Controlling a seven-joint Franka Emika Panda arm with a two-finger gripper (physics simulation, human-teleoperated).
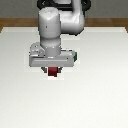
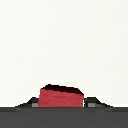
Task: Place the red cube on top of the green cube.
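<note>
Gripper (image 1: 52, 71) sits near middle of white surface (image 1: 20, 95), fingers closed on red cube (image 1: 52, 74); you see cube poking out below gripper body in exterior view. Wrist view shows red cube (image 2: 61, 96) between both fingertips (image 2: 29, 104), tilted slightly. Green cube (image 1: 75, 56): only sliver visible behind gripper body, toward exterior view's right of red cube.

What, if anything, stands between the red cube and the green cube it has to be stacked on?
Nothing visible does. The red cube sits between the fingers of the gripper, and the green cube shows only as a sliver behind the hand at the exterior view's right. The white table around them shows no other object.
</note>
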